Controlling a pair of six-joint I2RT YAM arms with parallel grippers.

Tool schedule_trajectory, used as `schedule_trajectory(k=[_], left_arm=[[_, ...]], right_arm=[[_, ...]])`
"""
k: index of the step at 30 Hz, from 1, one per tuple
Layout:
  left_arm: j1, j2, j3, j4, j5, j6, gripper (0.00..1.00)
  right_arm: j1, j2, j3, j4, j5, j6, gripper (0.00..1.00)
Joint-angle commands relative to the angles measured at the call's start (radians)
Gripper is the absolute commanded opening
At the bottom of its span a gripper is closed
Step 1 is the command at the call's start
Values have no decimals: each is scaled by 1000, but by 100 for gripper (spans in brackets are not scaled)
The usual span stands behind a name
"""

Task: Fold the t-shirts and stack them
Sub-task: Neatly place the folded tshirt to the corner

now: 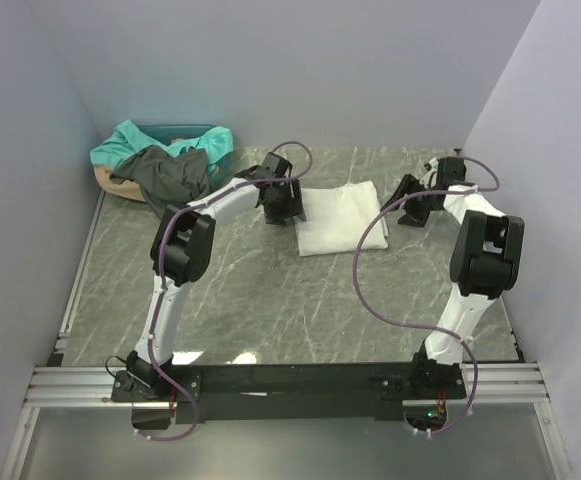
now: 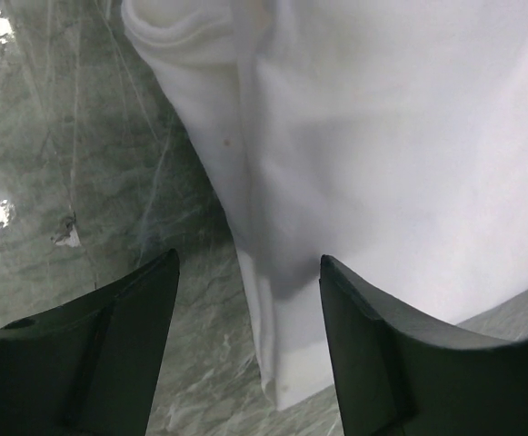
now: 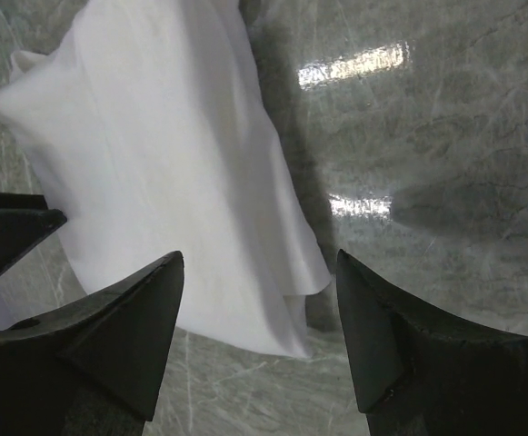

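Enclosing green table (image 1: 250, 300): pale walls (image 1: 270, 70), 3 sides. White shirt (image 1: 335, 218) folded, centre. Only top view shows teal shirt (image 1: 130, 142), grey shirt (image 1: 170, 175). Left gripper (image 2: 248, 263), right gripper (image 3: 259, 259) wide, empty.

Between left gripper (image 1: 288, 208) and right gripper (image 1: 407, 208): folded white cloth t-shirt (image 1: 338, 217). Far left, in tan basket (image 1: 104, 180): teal cloth t-shirt (image 1: 130, 140) behind dark grey t-shirt (image 1: 175, 175).

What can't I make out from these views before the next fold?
- White t-shirt: left edge hidden under the left fingers in the top view; cut off by the frame in both wrist views.
- Container at back left: mostly buried under the teal t-shirt and dark grey t-shirt, top view.
- Its layer count: folds too faint in every view.
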Motion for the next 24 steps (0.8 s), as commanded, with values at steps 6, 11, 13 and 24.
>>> schedule_trajectory(k=[6,11,13,24], left_arm=[[-4,41,69,17,24,-7,55],[-4,52,69,4,21,-7,41],[-4,61,70,-3,23,-7,33],[-4,80,46,-16,24,-4,8]], right_arm=[[-2,67,42,43,-30,-34,74],[-4,105,67,37,-50,-39,74],[-2,122,76,35,-53,-43,74],[27,185,72,60,-119,-37,72]])
